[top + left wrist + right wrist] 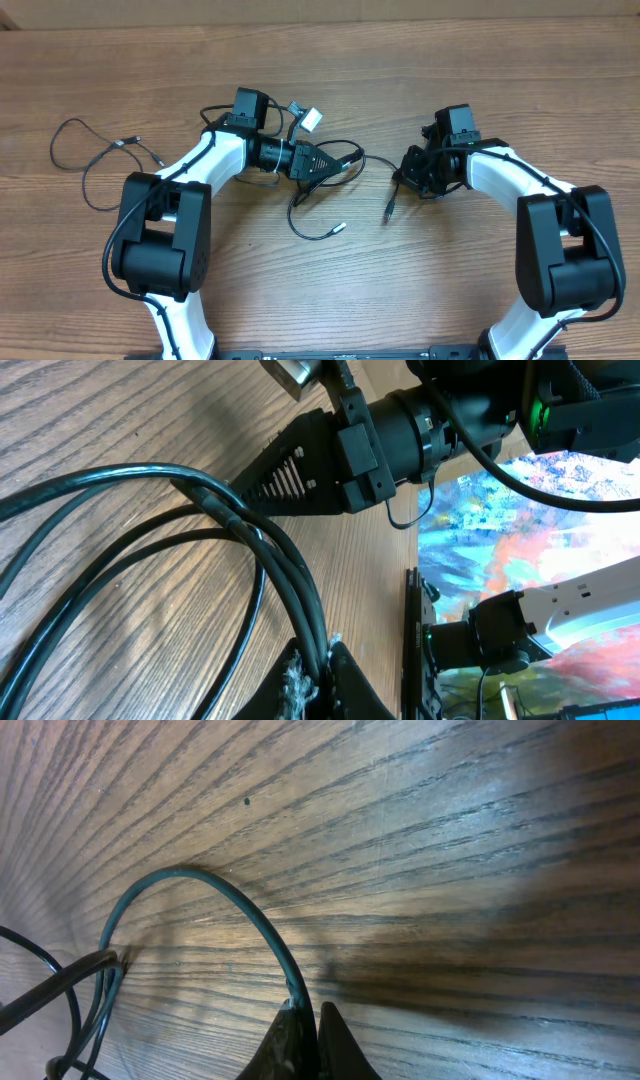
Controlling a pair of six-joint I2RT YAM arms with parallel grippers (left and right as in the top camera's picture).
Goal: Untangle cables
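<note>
- The cables (318,200) lie knotted in the middle of the tabletop (450,60), between the two hands. Another cord (85,165) lies well apart at the left.
- The left hand (345,160) is clenched on a bundle of strands. The right hand (402,178) is clenched on a single strand, whose plug (387,214) trails below it.
- To do this well, I would draw the hands apart slowly and low, so the loops slide rather than tighten.
- Bare wood lies open toward the far edge and toward the near edge.
</note>
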